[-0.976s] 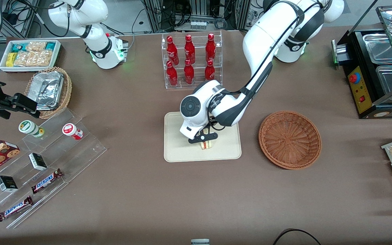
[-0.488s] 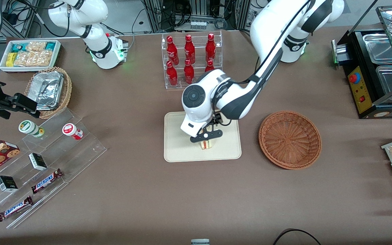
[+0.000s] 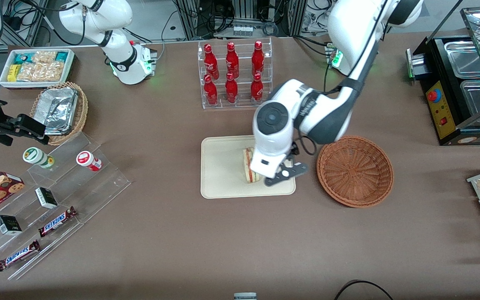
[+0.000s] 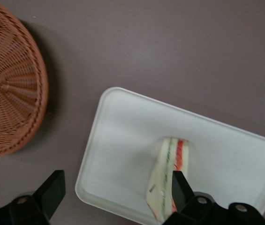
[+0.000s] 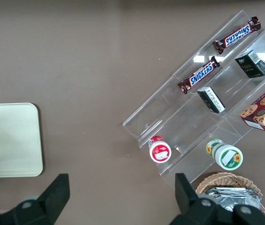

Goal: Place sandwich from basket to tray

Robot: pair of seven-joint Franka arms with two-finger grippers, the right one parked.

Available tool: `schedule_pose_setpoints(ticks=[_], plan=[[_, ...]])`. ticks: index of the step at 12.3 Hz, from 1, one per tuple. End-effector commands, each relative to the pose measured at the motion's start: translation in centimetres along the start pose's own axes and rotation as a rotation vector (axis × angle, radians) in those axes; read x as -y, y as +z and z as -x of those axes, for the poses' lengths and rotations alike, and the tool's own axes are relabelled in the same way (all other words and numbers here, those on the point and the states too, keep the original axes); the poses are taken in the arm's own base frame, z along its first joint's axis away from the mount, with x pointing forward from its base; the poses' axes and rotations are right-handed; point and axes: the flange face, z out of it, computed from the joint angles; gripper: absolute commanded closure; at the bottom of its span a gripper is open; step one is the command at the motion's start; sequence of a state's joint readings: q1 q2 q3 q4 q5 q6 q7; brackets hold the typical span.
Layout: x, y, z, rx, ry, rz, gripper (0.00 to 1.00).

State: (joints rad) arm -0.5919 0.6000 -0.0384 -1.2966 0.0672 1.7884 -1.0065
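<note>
Sandwich (image 3: 246,166) lies on the tray (image 3: 219,166) at frame centre, delivered; the gripper (image 3: 285,171), fingers spread and empty, hangs over the tray's edge nearest the emptied basket (image 3: 355,171), seemingly clearing off

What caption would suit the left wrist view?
Open gripper above the tray, sandwich lying on it, empty basket beside.

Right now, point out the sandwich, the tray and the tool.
sandwich (image 4: 169,174): left wrist view, striped cut side.
tray (image 3: 220,166): front view, bare floor.
tool (image 4: 116,187): left wrist view, open, above the tray's edge.
</note>
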Motion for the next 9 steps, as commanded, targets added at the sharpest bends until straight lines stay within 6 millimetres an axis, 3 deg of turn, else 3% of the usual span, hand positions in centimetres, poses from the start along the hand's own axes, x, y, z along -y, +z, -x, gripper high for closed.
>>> schedule_pose_setpoints(ticks=[1, 2, 4, 6, 9], plan=[[5.1, -0.6, -1.0, 0.046, 0.040, -0.020, 0.00], [8.1, -0.7, -2.5, 0.076, 0.064, -0.011, 0.00], [11.9, -0.7, -4.6, 0.113, 0.123, 0.012, 0.00], [14.1, -1.0, -6.5, 0.118, 0.088, 0.014, 0.00], [16.6, -2.0, -7.6, 0.142, 0.048, -0.011, 0.00]])
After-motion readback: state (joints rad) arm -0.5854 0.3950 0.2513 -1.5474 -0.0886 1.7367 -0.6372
